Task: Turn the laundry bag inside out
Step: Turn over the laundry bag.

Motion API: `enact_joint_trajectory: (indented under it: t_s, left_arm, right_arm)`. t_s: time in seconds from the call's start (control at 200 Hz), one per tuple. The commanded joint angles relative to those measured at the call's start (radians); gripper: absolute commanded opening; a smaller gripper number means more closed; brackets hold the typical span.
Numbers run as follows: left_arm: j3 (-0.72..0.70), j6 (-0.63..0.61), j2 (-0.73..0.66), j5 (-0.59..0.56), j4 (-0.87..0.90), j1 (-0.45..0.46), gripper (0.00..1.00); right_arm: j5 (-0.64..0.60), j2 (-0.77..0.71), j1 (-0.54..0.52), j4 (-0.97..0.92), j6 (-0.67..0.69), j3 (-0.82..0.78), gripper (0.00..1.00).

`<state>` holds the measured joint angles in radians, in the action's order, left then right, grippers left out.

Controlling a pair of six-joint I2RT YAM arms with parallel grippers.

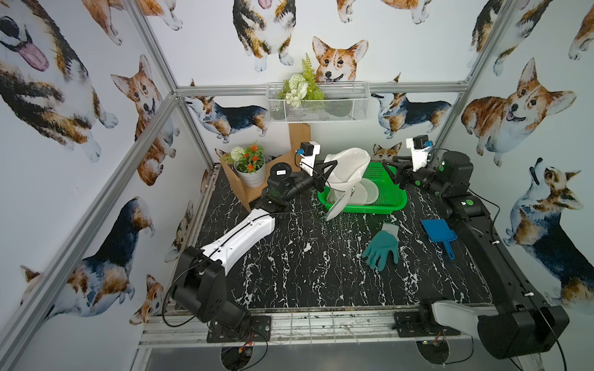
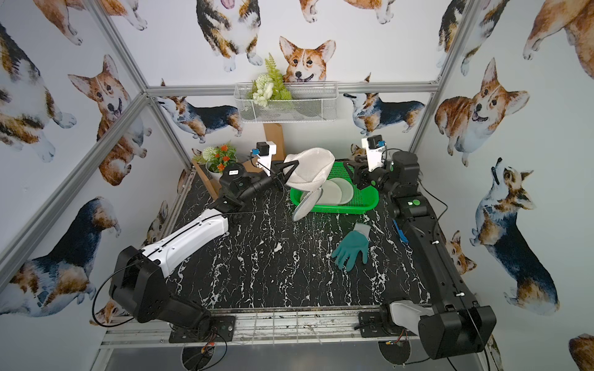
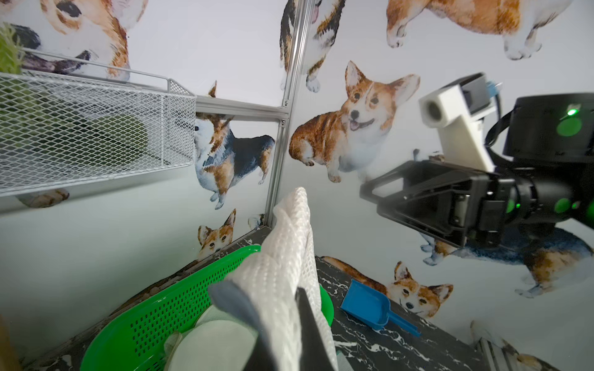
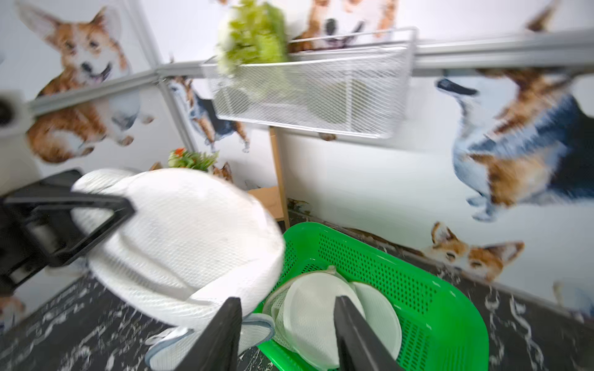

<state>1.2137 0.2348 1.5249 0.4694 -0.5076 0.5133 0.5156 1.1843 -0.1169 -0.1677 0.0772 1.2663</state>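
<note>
Jaws of the left gripper (image 1: pixel 331 167) are being clamped on the bag (image 1: pixel 348 167), which is being held aloft over the basket (image 1: pixel 393 196). Those of the right gripper (image 4: pixel 287 300) are being held apart, empty, nearby. The mesh is being judged light, soft and limp, best taken at its rim.

Teal glove (image 1: pixel 382 247) on marble top (image 1: pixel 305 273), blue scoop (image 1: pixel 437 231) near (apart); potted flowers (image 1: pixel 250 167) seemingly on wooden shelf (image 1: pixel 240 192)
</note>
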Motion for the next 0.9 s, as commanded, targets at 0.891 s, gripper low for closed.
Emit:
enact_joint_trajectory:
  t_s: [0.891]
  left_arm:
    - [0.063,-0.477,-0.040,0.311,0.383,0.002,0.00]
  right_arm:
    - [0.016,0.107,-0.227,-0.370,0.629,0.078,0.36]
